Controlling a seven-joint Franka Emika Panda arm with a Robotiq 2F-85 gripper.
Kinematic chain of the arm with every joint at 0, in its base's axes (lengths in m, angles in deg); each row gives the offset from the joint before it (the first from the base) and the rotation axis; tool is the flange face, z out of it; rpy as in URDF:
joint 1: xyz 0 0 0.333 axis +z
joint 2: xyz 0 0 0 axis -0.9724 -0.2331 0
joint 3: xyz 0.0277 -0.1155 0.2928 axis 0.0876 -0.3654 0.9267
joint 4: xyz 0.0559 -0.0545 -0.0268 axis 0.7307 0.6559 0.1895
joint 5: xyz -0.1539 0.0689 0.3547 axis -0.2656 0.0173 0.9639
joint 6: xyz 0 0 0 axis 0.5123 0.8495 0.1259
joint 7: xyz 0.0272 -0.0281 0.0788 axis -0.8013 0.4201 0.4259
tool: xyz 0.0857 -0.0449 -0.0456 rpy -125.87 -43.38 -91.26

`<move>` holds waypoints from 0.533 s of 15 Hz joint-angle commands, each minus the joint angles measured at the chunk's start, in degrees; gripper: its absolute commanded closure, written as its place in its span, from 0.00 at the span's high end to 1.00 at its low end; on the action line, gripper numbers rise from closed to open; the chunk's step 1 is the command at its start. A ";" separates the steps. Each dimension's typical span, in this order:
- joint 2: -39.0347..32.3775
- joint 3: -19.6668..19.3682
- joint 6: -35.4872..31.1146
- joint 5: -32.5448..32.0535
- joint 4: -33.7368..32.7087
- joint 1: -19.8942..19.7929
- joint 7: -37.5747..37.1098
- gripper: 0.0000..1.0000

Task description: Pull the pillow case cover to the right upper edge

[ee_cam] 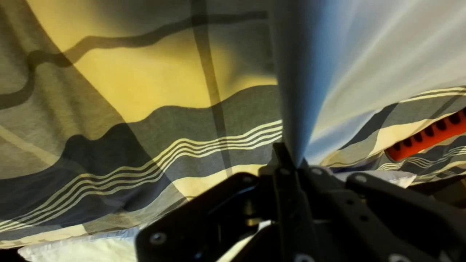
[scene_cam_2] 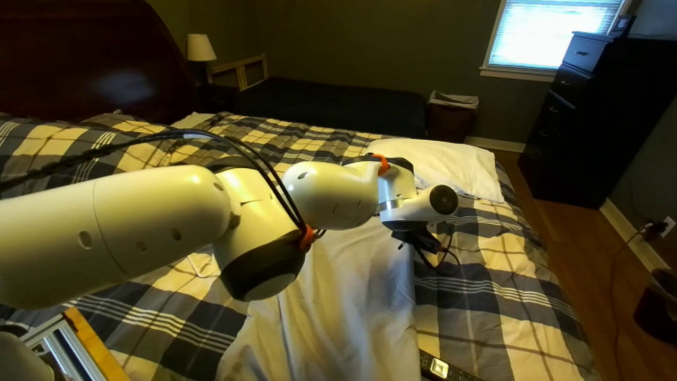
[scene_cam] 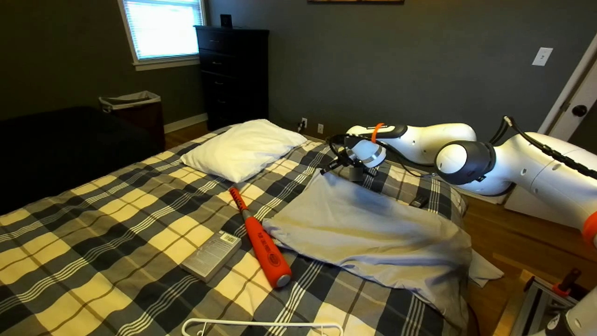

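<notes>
While most of the pillow case cover [scene_cam: 373, 228] is spread limp across the centre and lower right of an exterior view, its upper end is drawn to a peak at the gripper [ee_cam: 295, 160]. As seen in the wrist view, the jaws are brought together and a fold of the grey-beige fabric is pinched between them, fanning out toward the upper right of that frame; nothing else is held.

The pulling step is judged to be in hand: a grip appears secured, and the fabric seems lifted a little off the plaid bedspread [scene_cam: 112, 228] near the tips. The bedspread's right-hand border [scene_cam_2: 545, 280] in an exterior view is taken to be the goal, though which stretch is meant is left uncertain. A band of plaid is seen there between fabric and border, so the pull is judged unfinished.

For the next move, a low, steady draw toward that border is called for, with the pinch kept firm and the trailing cloth allowed to follow. Contact with the white pillow [scene_cam: 245, 149] and with the red baseball bat [scene_cam: 260, 238], just beside the cover's left corner, should be avoided.
</notes>
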 commanded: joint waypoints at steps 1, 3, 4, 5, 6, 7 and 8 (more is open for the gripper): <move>-2.39 1.67 -5.32 4.08 -3.37 0.80 -1.62 0.00; -0.34 4.21 -11.38 6.89 -0.24 -0.38 -0.25 0.00; -0.31 5.72 -13.68 8.29 -0.60 -0.66 0.48 0.00; -0.24 7.30 -15.79 9.76 -0.84 -1.15 1.19 0.00; -1.17 9.02 -17.75 10.62 -2.51 -1.25 1.74 0.00; -1.39 10.71 -20.15 11.74 -3.19 -1.41 2.56 0.00; -1.04 12.16 -23.26 13.22 -2.77 -1.73 3.82 0.00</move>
